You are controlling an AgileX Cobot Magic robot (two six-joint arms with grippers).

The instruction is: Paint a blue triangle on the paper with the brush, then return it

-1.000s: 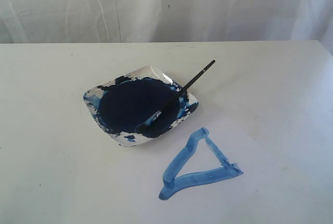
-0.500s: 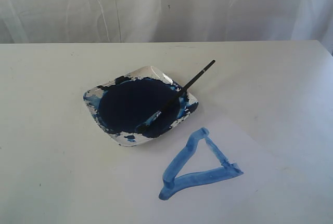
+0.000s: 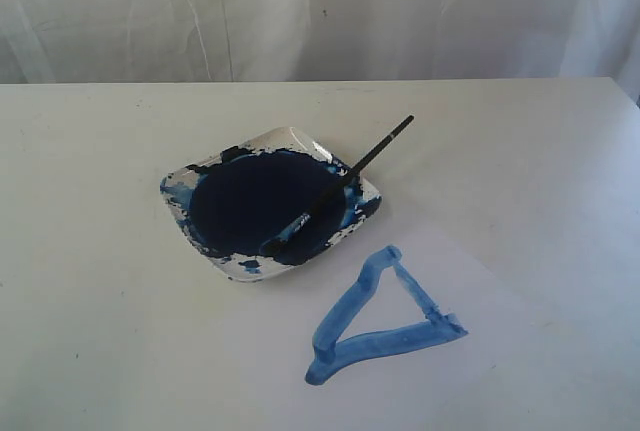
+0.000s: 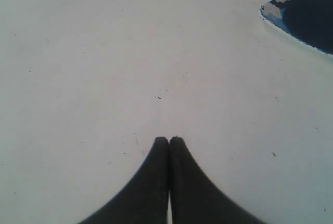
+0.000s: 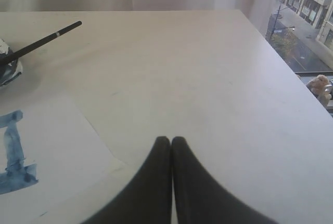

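Nothing has moved since a second ago. We see a squarish white dish (image 3: 290, 137) holding a navy paint pool (image 3: 245, 206). The thin black brush (image 3: 350, 173) lies in it, bristles down and handle over the rim. Just beside the dish, a wet light-blue triangle (image 3: 390, 339) sits on flat white paper (image 3: 400, 306). Our left gripper (image 4: 169, 140) and right gripper (image 5: 170, 139) are clenched, empty.

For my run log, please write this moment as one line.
blue triangle: painted on paper | brush: resting in dish | left gripper: shut, empty | right gripper: shut, empty
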